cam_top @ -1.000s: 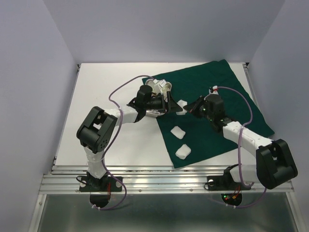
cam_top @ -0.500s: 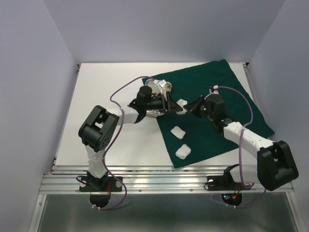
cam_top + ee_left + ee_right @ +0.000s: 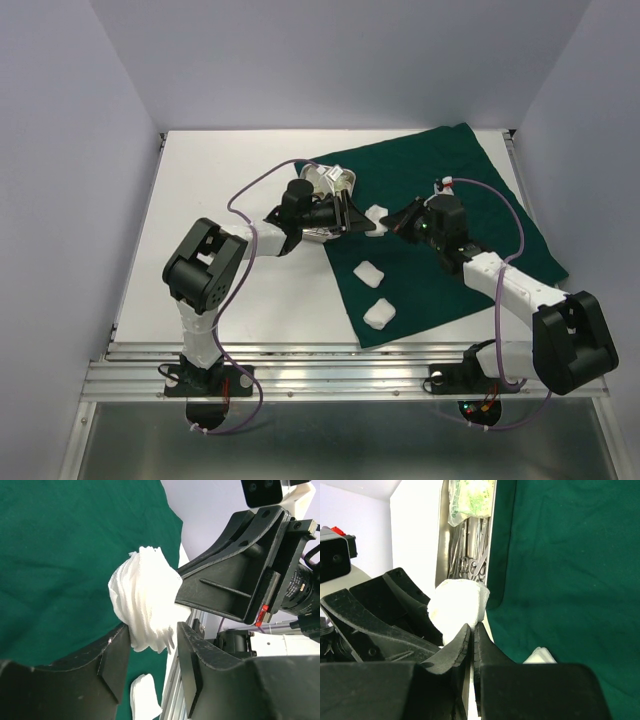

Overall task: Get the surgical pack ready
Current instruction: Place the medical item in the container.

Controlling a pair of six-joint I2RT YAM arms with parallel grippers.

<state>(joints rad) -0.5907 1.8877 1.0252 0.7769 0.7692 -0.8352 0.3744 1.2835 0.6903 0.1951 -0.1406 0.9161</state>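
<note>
Your drape [image 3: 470, 190] lies spread under both grippers, presumably as the wrap that everything ends up on. The tray [image 3: 330, 180] sits at the drape's edge just behind the left gripper [image 3: 152, 630], which would make for a short drop. The right gripper [image 3: 472, 630] is clenched on one pad [image 3: 142, 597] and holds it out at its tips. The left jaws stand parted on either side of that pad, tip to tip with the right. I read this as a handover not yet taken. Two loose pads [image 3: 368, 272] lie on the drape, nearer the bases than either gripper. The top view hides the grip itself. The left wrist shows the pad between its own fingers. Only the right wrist shows the forceps [image 3: 470, 560] and packet [image 3: 470, 500] lying in the tray beyond its tips.
</note>
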